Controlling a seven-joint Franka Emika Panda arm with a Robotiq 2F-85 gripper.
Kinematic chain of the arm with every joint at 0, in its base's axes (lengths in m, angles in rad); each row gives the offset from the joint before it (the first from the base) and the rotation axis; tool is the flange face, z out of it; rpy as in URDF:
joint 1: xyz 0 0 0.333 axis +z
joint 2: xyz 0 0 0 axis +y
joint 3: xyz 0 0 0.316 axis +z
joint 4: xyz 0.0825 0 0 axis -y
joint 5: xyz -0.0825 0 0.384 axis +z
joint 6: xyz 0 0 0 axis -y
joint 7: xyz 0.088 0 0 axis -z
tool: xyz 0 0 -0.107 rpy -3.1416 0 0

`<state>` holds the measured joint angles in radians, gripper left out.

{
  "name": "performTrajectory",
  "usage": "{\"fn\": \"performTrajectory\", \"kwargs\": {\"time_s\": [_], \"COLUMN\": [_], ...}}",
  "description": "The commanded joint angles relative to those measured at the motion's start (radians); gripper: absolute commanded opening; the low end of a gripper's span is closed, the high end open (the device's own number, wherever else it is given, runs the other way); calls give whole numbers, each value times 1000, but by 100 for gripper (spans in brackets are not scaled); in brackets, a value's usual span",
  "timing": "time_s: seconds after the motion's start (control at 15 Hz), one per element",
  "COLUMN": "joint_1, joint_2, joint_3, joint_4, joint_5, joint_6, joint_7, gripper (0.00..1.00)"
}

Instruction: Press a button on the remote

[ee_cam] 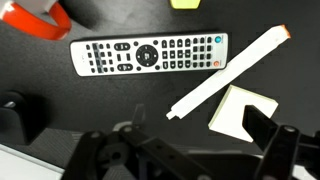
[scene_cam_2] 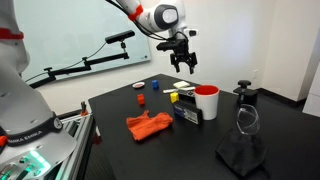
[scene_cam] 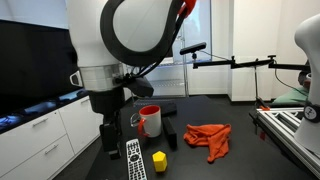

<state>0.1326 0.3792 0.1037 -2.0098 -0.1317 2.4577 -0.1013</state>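
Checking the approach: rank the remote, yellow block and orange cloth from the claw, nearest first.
From the claw, in an exterior view:
1. the remote, on the table right by it.
2. the yellow block, just past the remote.
3. the orange cloth, farthest across the table.

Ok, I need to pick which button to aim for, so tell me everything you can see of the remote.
The remote is a long, slim, flat white bar, plastic by its look, lying face up on the black table. Rows of small dark buttons flank a round pad at its middle; one end carries a blue and a red button. A white stick lies close by that end.
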Motion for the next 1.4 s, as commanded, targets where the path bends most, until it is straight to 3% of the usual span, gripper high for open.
{"fn": "performTrajectory", "kwargs": {"time_s": [0.0,0.4,0.67,0.73,0.87,1.33], "joint_1": [26,-31,-44,-46,-50,-51], "joint_2": [18,38,56,61,70,86], "joint_3": [-26,23,13,11,11,2], "joint_4": [57,137,164,170,179,198], "joint_5": [-55,2,-14,-15,-14,-27], "joint_6": [-54,-259,-252,-248,-246,-241], "joint_7": [49,-194,-223,-222,-221,-213], "gripper": [100,100,100,75,68,11]}}
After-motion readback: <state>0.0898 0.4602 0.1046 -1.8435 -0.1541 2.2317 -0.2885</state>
